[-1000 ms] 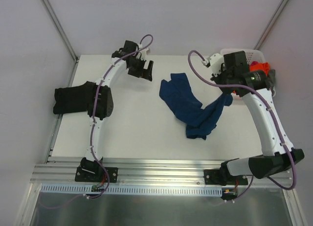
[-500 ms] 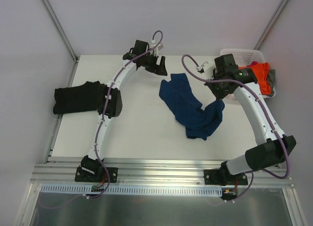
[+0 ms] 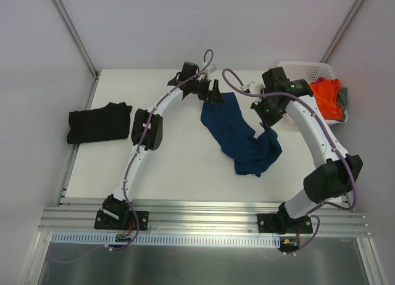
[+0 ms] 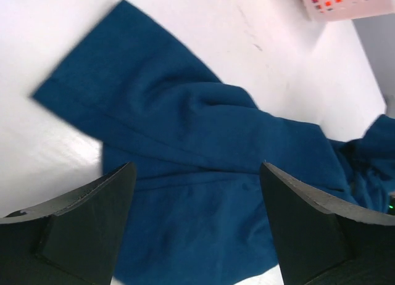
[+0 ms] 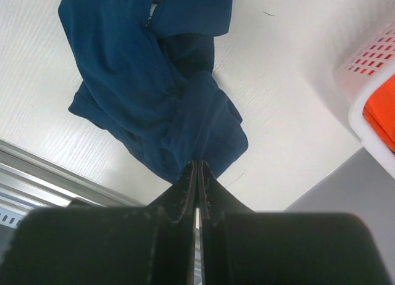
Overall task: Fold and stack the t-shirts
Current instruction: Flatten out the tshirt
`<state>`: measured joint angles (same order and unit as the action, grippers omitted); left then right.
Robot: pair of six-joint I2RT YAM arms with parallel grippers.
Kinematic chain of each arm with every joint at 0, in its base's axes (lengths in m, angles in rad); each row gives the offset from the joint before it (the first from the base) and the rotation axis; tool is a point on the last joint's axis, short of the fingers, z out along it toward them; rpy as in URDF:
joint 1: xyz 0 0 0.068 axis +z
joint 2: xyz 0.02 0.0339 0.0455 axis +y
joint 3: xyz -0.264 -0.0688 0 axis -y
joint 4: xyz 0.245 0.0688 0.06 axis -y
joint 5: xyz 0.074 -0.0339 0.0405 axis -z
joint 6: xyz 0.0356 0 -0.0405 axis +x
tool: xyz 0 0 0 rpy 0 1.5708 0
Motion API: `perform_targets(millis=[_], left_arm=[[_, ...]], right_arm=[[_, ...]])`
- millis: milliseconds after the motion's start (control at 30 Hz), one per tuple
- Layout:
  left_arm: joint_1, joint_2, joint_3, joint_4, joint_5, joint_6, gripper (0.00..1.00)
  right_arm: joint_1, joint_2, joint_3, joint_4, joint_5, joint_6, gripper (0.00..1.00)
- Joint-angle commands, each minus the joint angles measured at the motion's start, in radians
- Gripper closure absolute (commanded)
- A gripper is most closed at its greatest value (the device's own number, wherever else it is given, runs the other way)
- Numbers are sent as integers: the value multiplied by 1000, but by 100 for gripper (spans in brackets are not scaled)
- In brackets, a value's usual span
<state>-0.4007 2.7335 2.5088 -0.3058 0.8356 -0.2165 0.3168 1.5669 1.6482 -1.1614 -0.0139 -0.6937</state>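
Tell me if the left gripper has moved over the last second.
Yes: the left gripper has moved right, away from the black shirt, reaching the navy shirt.

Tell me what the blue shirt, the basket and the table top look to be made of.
The blue shirt: soft matte knit cloth, likely cotton; it crumples and folds, with a stitched hem. The basket: white plastic, judging by its moulded lattice wall. The table top: white board, probably laminate; faint grain lines show close up.

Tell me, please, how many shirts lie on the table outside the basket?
2: navy shirt crumpled centrally, black shirt folded at the left edge. Another could hide beneath.
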Motion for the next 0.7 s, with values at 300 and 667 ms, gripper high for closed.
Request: perform_targets(millis=[300, 667], left_arm=[[34, -216, -355, 51, 157, -115, 19], [143, -558, -761, -116, 71, 51, 16]], right_arm=[[21, 39, 78, -11, -23, 3, 99], [11, 77, 128, -6, -70, -21, 100]])
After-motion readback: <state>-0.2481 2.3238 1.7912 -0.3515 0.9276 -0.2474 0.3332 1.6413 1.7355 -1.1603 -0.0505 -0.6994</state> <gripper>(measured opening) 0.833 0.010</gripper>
